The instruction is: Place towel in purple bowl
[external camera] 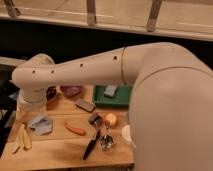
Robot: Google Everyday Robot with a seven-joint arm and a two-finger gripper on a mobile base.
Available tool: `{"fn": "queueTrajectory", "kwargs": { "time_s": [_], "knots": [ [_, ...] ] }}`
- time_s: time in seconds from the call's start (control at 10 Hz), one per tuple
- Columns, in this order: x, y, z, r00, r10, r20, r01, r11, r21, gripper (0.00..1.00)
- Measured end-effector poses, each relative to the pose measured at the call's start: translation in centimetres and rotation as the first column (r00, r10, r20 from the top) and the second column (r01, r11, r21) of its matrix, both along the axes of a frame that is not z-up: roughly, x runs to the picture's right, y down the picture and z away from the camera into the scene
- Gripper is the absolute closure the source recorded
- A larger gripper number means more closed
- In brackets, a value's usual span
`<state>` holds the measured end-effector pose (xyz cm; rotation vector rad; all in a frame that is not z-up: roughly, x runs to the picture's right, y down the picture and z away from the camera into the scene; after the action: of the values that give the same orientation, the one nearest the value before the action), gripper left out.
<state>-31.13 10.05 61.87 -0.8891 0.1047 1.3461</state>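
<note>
Bench contents, as I see them from the one camera:

- End effector: hangs at the left rear of the bench under the bulky wrist. Jaws part open, nothing in them.
- Towel: crumpled, flat on the bench just in front of the end effector, at the left.
- Purple bowl: rear of the bench, right of the wrist, partly hidden by the arm that crosses above it.
- Brown bowl: beside the purple bowl, mostly hidden behind the wrist.
- Green tray: rear right, with a grey-blue sponge in it.
- Dark block: between the purple bowl and the bench's middle.
- Carrot: right of the towel.
- Yellow pieces: front left edge.
- Round orange fruit: centre right.
- Black-handled tool and metal utensil: front centre, side by side.
- White cup: right edge, partly hidden by my rig's body.
</note>
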Motion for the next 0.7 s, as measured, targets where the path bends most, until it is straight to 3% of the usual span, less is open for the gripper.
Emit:
{"fn": "queueTrajectory", "kwargs": {
  "time_s": [0.4, 0.7],
  "knots": [
    [-2.2, 0.0, 2.1, 0.996, -0.094, -0.004, 0.094, 0.9955, 0.006, 0.35],
    [-2.0, -1.2, 2.3, 0.995, -0.101, -0.003, 0.101, 0.9948, 0.012, 0.35]
  ]
}}
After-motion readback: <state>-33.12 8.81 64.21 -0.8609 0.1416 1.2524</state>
